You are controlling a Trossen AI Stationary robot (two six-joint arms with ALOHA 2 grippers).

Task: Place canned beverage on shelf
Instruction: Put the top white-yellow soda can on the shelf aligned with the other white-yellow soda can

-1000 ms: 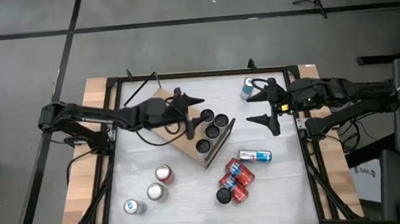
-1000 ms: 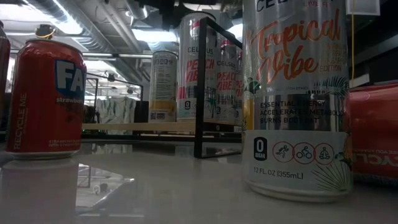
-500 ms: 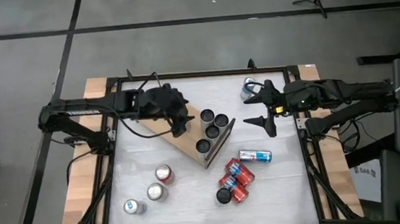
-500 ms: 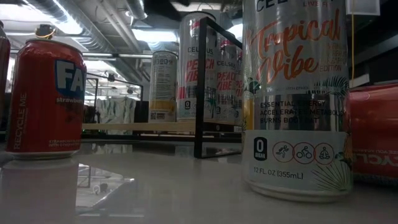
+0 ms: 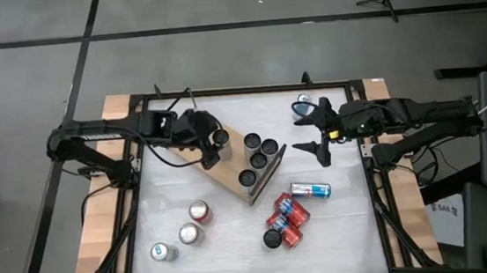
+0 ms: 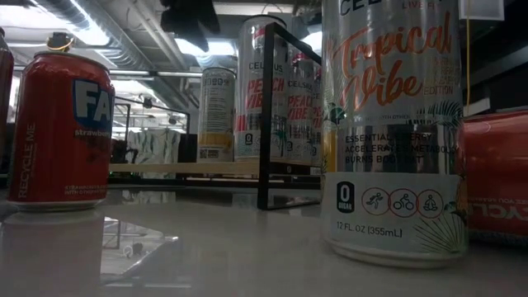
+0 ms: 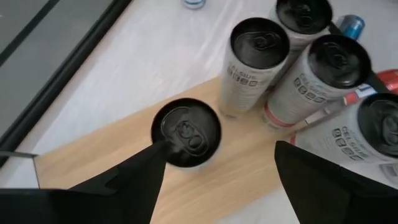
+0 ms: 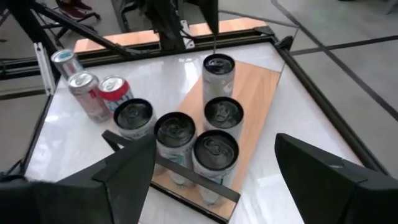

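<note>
5 tall cylindrical metal cans (image 8: 219, 74) stand on the flat light-wood shelf (image 8: 258, 84); both claws released.

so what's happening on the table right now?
It's stocking cans onto the shelf. Five tall cans stand on the wooden board; the newest one stands apart from the other four. The left gripper hovers open above that can, gripping nothing. The right gripper waits open and empty off the shelf's far end, beside a blue can. More cans remain on the white tabletop: three upright, one lying down and a red cluster.
</note>
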